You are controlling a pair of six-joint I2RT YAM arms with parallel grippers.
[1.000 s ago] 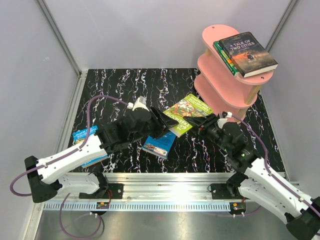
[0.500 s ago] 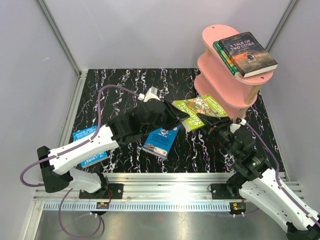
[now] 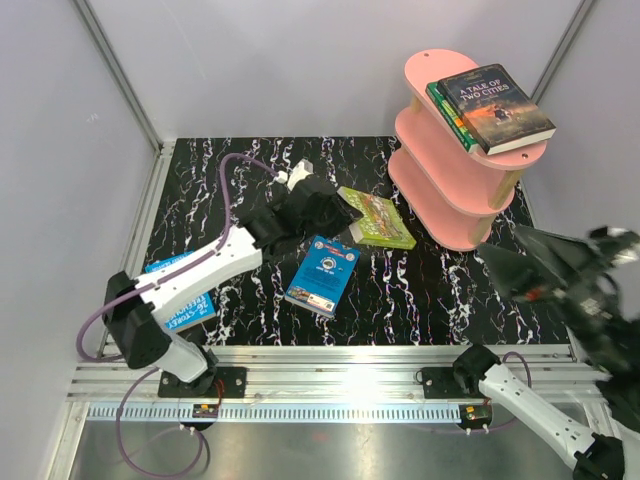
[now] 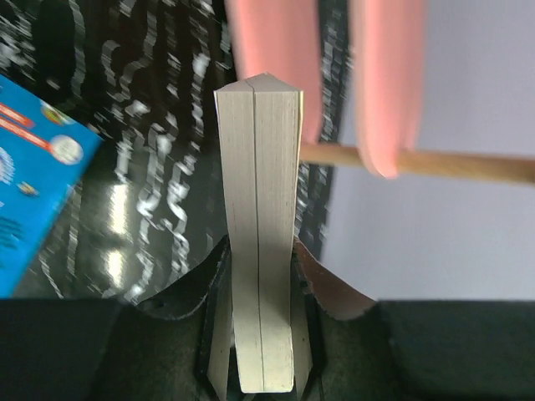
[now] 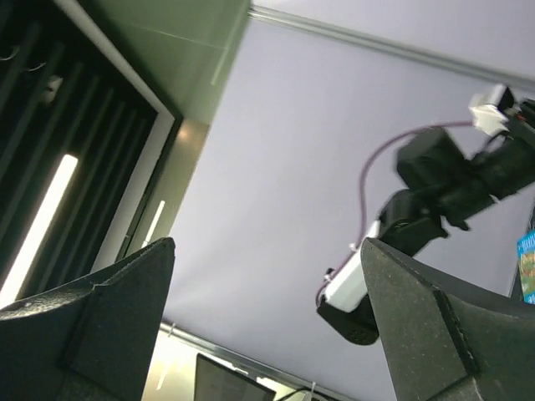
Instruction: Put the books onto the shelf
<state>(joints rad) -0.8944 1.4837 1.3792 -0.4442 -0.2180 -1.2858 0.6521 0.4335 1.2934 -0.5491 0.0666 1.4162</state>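
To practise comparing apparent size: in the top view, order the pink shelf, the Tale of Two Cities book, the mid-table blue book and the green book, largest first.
1. pink shelf
2. Tale of Two Cities book, raised nearer the camera, so flattered
3. blue book and green book: too alike to rank

Your left claw (image 3: 338,214) grips a green-yellow book (image 3: 380,218) by its edge, just left of the pink shelf (image 3: 428,75). A blue book (image 3: 322,272) lies on the worktop (image 3: 420,295) nearby (a second blue book (image 3: 188,306) peeks from under that arm). Your right claw (image 3: 535,262) hangs raised, blurred, jaws apart.
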